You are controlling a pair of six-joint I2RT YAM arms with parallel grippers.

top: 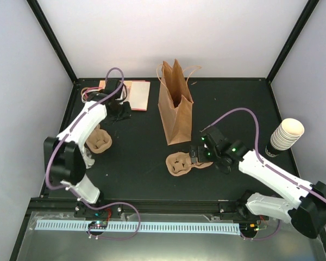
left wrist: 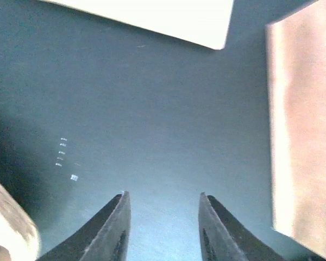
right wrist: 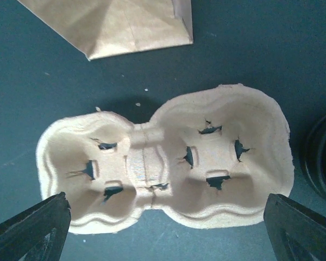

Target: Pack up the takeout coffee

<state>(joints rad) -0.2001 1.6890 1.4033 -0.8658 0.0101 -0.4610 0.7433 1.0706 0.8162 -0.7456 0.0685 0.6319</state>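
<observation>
My right gripper [right wrist: 165, 198] hangs at centre right of the overhead view, its black fingers [right wrist: 32, 228] spread as wide as they go, one in each bottom corner of the wrist view. They hold nothing and touch nothing. Between and below them lies a tray [right wrist: 163, 163] of tan moulded pulp. It is rough and fibrous, two round wells joined by a narrow waist, each well cut with torn slits that show the dark table [right wrist: 261, 49] through. At the right edge of that view a round black rim [right wrist: 321, 157] is cut off, and I cannot tell what it is.

A second tray [top: 100, 140] of the same pulp lies at centre left of the overhead view. Further back, at top centre, a creased brown paper bag [top: 175, 106] stands upright, mouth open, with thin handles. At the right edge sits a nested stack of cream cups [top: 287, 133].

Farthest, at upper left, my left gripper [left wrist: 162, 194] is partly open over bare matte table, with nothing between its fingers. In its wrist view a white sheet [left wrist: 152, 16] lies along the top and the paper bag's side shows down the right. A blurred cream curve [left wrist: 8, 228] sits at lower left. Tiny pale marks [left wrist: 62, 152] on the table are too small to read.

I cannot make out the coffee in any view.
</observation>
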